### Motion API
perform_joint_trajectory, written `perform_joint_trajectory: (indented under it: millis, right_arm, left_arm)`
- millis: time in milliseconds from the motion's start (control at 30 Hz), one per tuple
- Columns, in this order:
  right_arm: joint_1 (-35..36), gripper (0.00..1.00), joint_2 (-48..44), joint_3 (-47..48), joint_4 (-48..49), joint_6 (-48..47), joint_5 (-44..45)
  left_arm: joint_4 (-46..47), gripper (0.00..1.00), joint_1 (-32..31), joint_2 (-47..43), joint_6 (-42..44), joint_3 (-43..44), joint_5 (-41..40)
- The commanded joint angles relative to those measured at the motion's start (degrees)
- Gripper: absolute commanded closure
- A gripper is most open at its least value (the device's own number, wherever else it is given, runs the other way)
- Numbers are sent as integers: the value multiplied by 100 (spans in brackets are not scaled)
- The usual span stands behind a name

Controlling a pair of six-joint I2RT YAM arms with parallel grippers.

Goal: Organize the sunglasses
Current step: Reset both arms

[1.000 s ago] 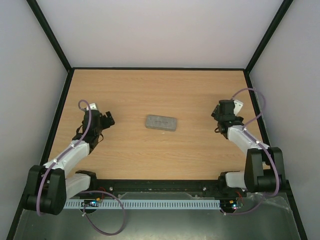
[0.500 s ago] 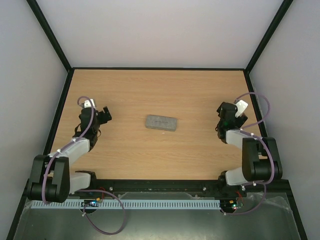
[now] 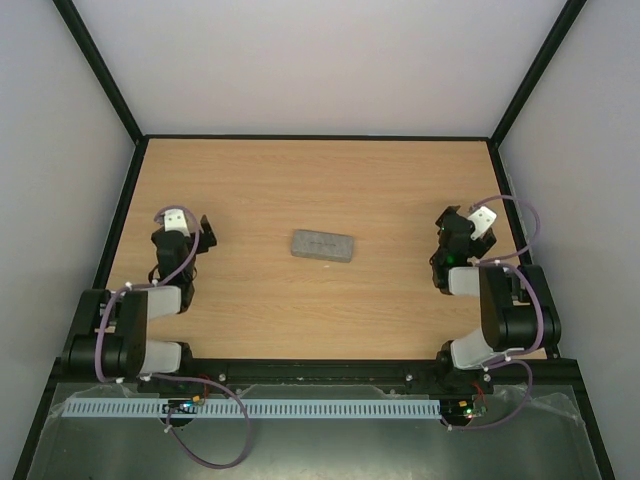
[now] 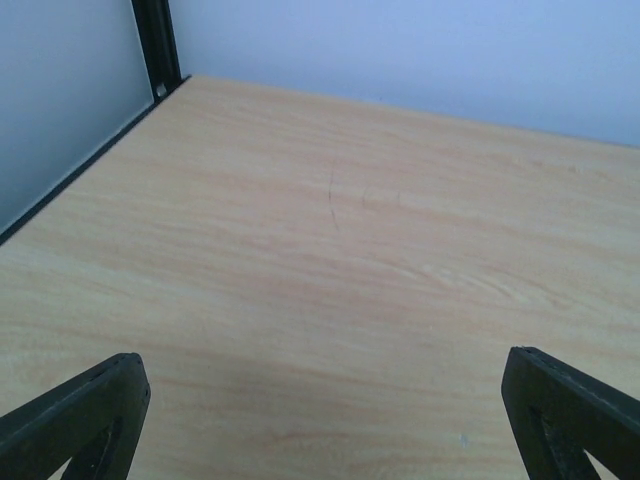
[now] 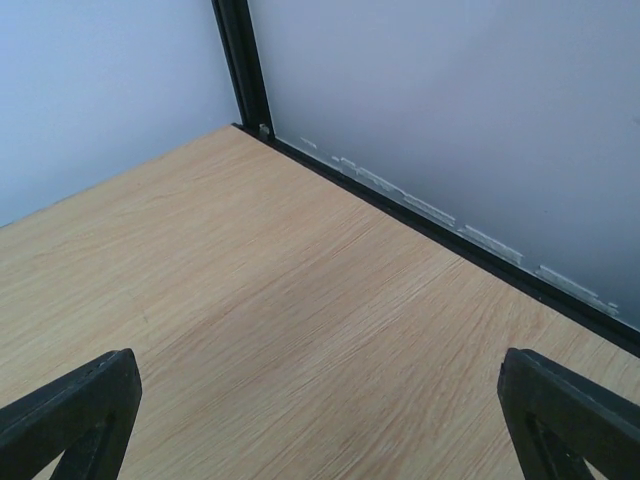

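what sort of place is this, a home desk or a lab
Most likely a robot lab test cell: a wooden table boxed in by plain white panels on a black frame, with the left arm and right arm bolted at its near edge.

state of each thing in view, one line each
grey case: closed, lying flat mid-table, nothing touching it
left end effector: open, empty, over bare wood
right end effector: open, empty, over bare wood
sunglasses: not visible in any view

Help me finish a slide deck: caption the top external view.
Grey case closed at the middle of the table, left gripper and right gripper open and empty either side; no sunglasses in sight.
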Motion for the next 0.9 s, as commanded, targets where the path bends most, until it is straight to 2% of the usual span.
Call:
perform_joint_trajectory:
  millis: [0,133,233,300,400,467,600,667,700,733,833,867]
  right_arm:
    - [12,1,-253,-528,1180,-188,0]
    - [13,1,-527,-1414,2427,-334,-266]
    - [13,1,-533,-1752,3105,-489,-552]
    - [19,1,-548,-1729,3052,-488,-576]
    - [21,1,-512,-1691,2999,-497,-586]
    - [22,1,-528,-1694,2985,-496,-594]
    - [17,1,-535,-1729,3036,-528,-642]
    - [20,1,-277,-1957,3557,-668,-945]
    - [33,2,121,-2128,4667,-776,-990]
    - [51,1,360,-2269,5184,-841,-968]
    - [83,1,-163,-1954,3633,-699,-874]
    - [81,1,23,-1775,3691,-742,-866]
  left_arm:
    - [886,1,91,270,185,199,213]
    - [942,0,91,477,353,259,304]
    - [2903,1,158,948,479,-437,638]
    - [2517,1,150,860,536,-352,776]
    - [2679,0,183,1113,532,-295,822]
    - [2191,0,188,1071,523,-94,827]
    - [2239,0,170,1105,538,-77,801]
    - [2209,1,163,1109,539,-69,791]
    - [2210,1,164,1102,540,-67,779]
    - [2247,1,157,1121,539,-73,774]
    - [2219,0,136,1118,548,-64,727]
    - [2211,0,135,1115,550,-62,717]
